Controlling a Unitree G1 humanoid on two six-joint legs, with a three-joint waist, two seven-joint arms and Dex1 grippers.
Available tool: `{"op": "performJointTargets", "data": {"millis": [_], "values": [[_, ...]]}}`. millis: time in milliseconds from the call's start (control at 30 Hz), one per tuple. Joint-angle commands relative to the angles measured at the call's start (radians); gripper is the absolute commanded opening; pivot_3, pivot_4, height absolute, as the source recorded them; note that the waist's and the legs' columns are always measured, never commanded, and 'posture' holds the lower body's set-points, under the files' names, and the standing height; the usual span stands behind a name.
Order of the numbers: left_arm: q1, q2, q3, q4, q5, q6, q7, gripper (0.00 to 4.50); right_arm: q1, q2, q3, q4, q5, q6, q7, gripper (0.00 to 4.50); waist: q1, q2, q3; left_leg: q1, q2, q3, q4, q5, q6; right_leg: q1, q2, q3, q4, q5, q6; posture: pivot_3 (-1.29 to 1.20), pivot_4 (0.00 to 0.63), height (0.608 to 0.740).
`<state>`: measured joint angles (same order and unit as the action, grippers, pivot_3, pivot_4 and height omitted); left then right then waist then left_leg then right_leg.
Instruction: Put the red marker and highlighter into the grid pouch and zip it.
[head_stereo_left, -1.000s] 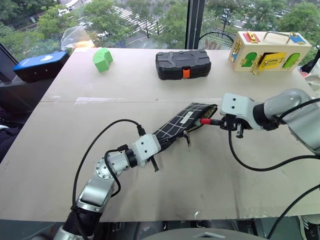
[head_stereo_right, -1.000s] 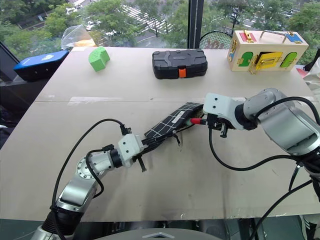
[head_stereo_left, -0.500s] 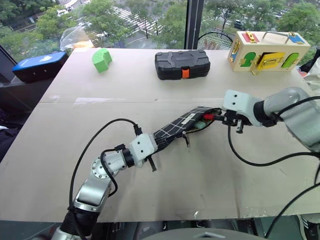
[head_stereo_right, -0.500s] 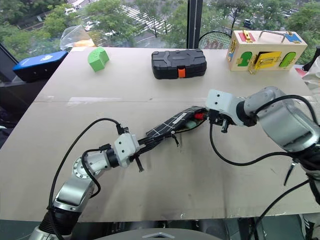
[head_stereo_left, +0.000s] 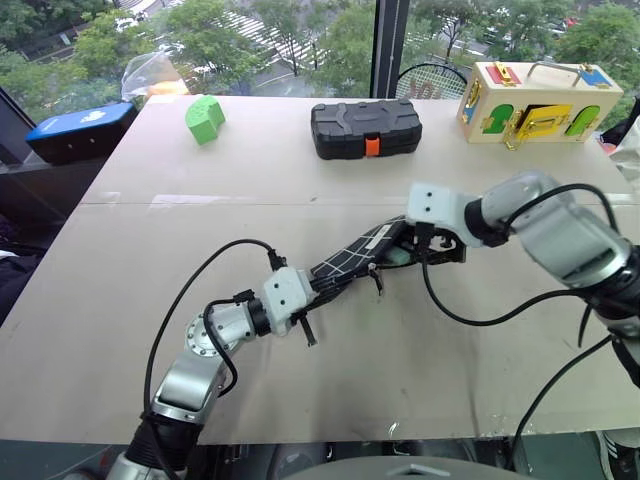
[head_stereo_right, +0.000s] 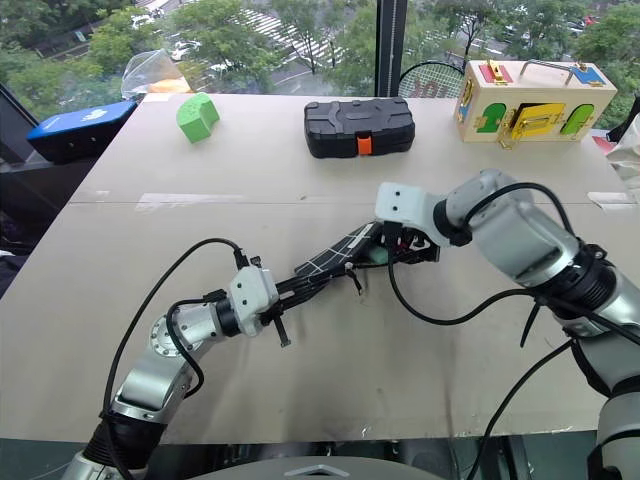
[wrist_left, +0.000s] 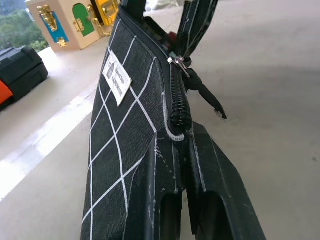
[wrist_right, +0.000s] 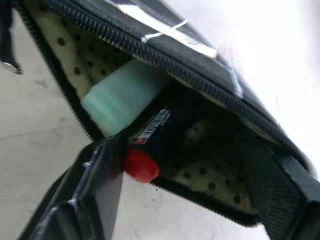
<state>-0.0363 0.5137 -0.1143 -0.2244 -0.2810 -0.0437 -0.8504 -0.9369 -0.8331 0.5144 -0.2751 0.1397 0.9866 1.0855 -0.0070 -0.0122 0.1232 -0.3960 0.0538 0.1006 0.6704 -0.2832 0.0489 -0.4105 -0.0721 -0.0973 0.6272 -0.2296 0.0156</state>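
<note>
The grid pouch (head_stereo_left: 358, 254) lies slanted at the table's middle, its mouth open toward my right gripper (head_stereo_left: 427, 250). My left gripper (wrist_left: 182, 136) is shut on the pouch's near end, just below the zipper pull (wrist_left: 177, 61). The right wrist view looks into the dotted lining. The highlighter (wrist_right: 120, 97) and the red marker (wrist_right: 148, 140) both lie inside the mouth. The marker's red cap pokes out at the lip beside one of my right fingers (wrist_right: 100, 185). My right gripper is open at the mouth, its fingers wide apart and closed on nothing.
A black hard case (head_stereo_left: 365, 130) with an orange latch, a green block (head_stereo_left: 205, 118) and a wooden latch box (head_stereo_left: 535, 102) stand along the table's far side. A blue object (head_stereo_left: 80, 130) sits off the far left edge.
My right gripper moved left to the pouch mouth, carried the red marker inside and opened its fingers. My left gripper kept its hold in place.
</note>
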Motion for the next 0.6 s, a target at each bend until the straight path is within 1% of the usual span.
{"op": "performJointTargets", "data": {"millis": [33, 133, 200, 267, 300, 367, 500, 600], "values": [[-0.002, 0.002, 0.056, -0.050, -0.135, 0.082, -0.028, 0.00, 0.003, -0.059, -0.247, -0.105, 0.160, 0.116, 0.061, 3.37, 0.000, 0.000, 0.000, 0.000, 0.000, -0.001, 0.000, 0.000, 0.000, 0.000, -0.001, 0.000, 0.000, 0.000, 0.000, 0.00, 0.150, 0.740], [-0.038, -0.002, 0.082, -0.069, -0.220, 0.162, -0.032, 0.00, 0.039, -0.093, -0.353, -0.165, 0.236, 0.191, 0.058, 3.37, 0.001, -0.001, -0.001, 0.000, 0.000, -0.001, 0.000, 0.000, 0.000, 0.001, -0.002, 0.001, 0.000, 0.000, 0.000, 0.00, 0.150, 0.740], [-0.055, 0.007, 0.078, -0.075, -0.237, 0.188, -0.054, 0.00, 0.078, -0.115, -0.386, -0.216, 0.265, 0.220, 0.037, 3.37, 0.001, -0.001, -0.001, 0.000, 0.000, -0.002, 0.000, 0.000, 0.000, 0.001, -0.002, 0.001, 0.000, 0.000, 0.000, 0.00, 0.150, 0.740], [-0.064, 0.008, 0.079, -0.079, -0.249, 0.211, -0.060, 0.00, 0.116, -0.102, -0.411, -0.281, 0.309, 0.275, 0.006, 3.37, 0.000, -0.001, -0.001, 0.000, 0.000, -0.002, 0.000, 0.000, 0.000, 0.001, -0.002, 0.001, 0.000, 0.000, 0.000, 0.00, 0.150, 0.740], [-0.074, 0.002, 0.085, -0.082, -0.267, 0.236, -0.050, 0.00, 0.144, -0.074, -0.426, -0.323, 0.343, 0.319, -0.017, 3.37, -0.002, -0.001, -0.001, 0.000, 0.000, -0.002, 0.000, 0.000, 0.000, 0.001, -0.002, 0.001, 0.000, 0.000, 0.000, 0.00, 0.150, 0.740], [-0.092, 0.013, 0.082, -0.082, -0.266, 0.251, -0.065, 0.00, 0.192, 0.020, -0.450, -0.385, 0.385, 0.406, -0.091, 3.37, -0.005, -0.003, -0.002, 0.001, 0.000, -0.002, 0.000, 0.000, 0.000, 0.001, -0.001, 0.002, 0.001, 0.000, 0.000, 0.00, 0.150, 0.740], [-0.122, 0.024, 0.080, -0.079, -0.235, 0.246, -0.074, 0.00, 0.264, 0.261, -0.495, -0.443, 0.415, 0.593, -0.245, 3.37, -0.004, -0.003, -0.002, 0.001, 0.001, -0.002, 0.000, 0.000, -0.001, 0.001, 0.001, 0.002, 0.004, 0.000, 0.000, 0.00, 0.150, 0.740], [-0.131, 0.029, 0.066, -0.087, -0.201, 0.235, -0.067, 0.00, 0.326, 0.384, -0.528, -0.455, 0.452, 0.628, -0.334, 3.37, 0.005, -0.004, -0.003, 0.001, 0.000, -0.003, 0.001, 0.000, -0.001, 0.001, 0.002, 0.001, 0.005, 0.000, 0.000, 0.00, 0.150, 0.740]]}}
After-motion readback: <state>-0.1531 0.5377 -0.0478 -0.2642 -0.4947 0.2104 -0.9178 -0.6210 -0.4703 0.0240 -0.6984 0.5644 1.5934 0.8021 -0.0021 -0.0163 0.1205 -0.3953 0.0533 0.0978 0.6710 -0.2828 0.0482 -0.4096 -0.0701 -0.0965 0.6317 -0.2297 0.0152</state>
